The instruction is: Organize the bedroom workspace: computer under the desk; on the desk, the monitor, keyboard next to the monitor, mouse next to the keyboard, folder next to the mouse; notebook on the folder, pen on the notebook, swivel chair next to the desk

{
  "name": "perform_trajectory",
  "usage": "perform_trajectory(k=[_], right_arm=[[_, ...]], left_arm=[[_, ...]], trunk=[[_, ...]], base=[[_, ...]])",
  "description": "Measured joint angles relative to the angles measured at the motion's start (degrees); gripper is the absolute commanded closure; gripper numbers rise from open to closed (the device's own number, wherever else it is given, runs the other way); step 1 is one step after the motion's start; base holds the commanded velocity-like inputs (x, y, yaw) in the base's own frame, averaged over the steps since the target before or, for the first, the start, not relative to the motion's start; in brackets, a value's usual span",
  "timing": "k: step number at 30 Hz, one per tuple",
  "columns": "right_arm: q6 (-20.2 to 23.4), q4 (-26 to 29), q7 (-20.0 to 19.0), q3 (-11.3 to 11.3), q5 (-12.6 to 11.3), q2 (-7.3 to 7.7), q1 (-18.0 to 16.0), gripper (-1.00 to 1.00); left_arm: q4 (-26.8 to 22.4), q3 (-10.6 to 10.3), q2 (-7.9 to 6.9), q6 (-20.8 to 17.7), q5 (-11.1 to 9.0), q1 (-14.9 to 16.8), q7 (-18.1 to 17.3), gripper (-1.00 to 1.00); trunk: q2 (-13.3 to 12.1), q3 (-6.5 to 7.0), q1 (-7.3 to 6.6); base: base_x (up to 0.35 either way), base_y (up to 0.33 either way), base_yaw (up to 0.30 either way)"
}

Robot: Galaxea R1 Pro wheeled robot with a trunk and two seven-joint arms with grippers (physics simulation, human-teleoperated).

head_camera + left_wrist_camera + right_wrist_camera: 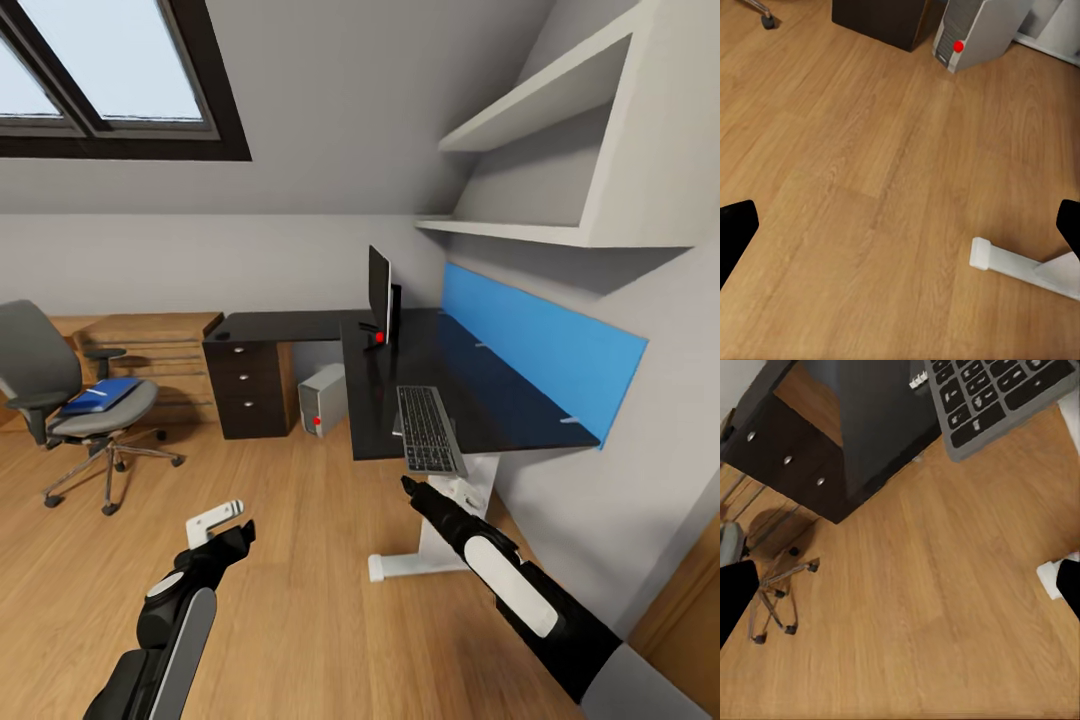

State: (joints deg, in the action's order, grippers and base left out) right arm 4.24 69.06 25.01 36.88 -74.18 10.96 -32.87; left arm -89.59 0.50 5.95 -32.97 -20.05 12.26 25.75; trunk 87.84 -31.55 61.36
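- Keyboard point(429, 430) lies on the near end of the dark table point(500, 390), its near edge hanging a little past the table's front edge; in the right wrist view its keys point(982, 390) show above the wooden floor point(937, 585).
- Monitor point(379, 292) stands upright at the far end of the table, well apart from the keyboard.
- Computer point(322, 400) sits on the floor under the table, beside the dark drawer unit point(248, 385); the left wrist view shows its grey case point(975, 30) with a red dot.
- Swivel chair point(70, 400) stands far left, well apart from the table, with the blue folder point(100, 394) on its seat. A pale sliver lies on the folder; whether it is the pen I cannot tell. Mouse and notebook I cannot make out.
- Right gripper point(412, 489) hangs just below and near the keyboard's overhanging edge, holding nothing; its fingers stand wide apart, one dark tip at each side of the wrist picture point(736, 600).
- Left gripper point(222, 527) hovers over bare floor, likewise spread wide and empty.
- Step in hand, as I judge it: the keyboard, which must go next to the monitor.
- Next move calls for raising the right arm above table height, closing on the keyboard's near edge and carrying or sliding it far along the table; the overhang means a careless nudge could tip it off.
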Motion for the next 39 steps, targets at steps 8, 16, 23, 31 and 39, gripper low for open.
perform_trajectory(k=[8,16,23,31,39], right_arm=[[-0.47,-12.75,-21.04,-3.95,-14.84,3.10,0.06,-1.00],[-0.32,-28.49,-40.91,-11.37,-17.09,1.62,0.03,-1.00],[-0.13,-33.02,-45.34,-15.68,-17.23,0.89,-0.02,-1.00],[-0.41,-33.10,-44.20,-15.97,-16.95,0.21,-0.20,-1.00],[-0.41,-32.13,-40.24,-16.43,-17.11,-2.69,-0.44,-1.00]], left_arm=[[0.10,-0.09,0.03,-0.01,-0.05,0.00,0.05,-1.00],[0.26,-0.32,0.09,-0.01,-0.01,0.00,0.08,-1.00],[0.28,-0.34,0.09,-0.02,0.00,0.00,0.08,-1.00],[0.33,-0.41,0.10,-0.02,-0.08,0.00,0.07,-1.00],[0.81,-1.45,0.12,-0.05,-0.02,0.00,-0.14,-1.00]], trunk=[[3.21,-1.44,1.76],[6.42,-2.88,3.52],[9.23,-4.13,5.05],[12.44,-5.57,6.81],[13.66,-6.11,7.48]], base=[[0.000,0.000,0.000],[0.000,0.000,0.000],[0.000,0.000,0.000],[0.000,0.000,0.000],[0.000,0.000,0.000]])
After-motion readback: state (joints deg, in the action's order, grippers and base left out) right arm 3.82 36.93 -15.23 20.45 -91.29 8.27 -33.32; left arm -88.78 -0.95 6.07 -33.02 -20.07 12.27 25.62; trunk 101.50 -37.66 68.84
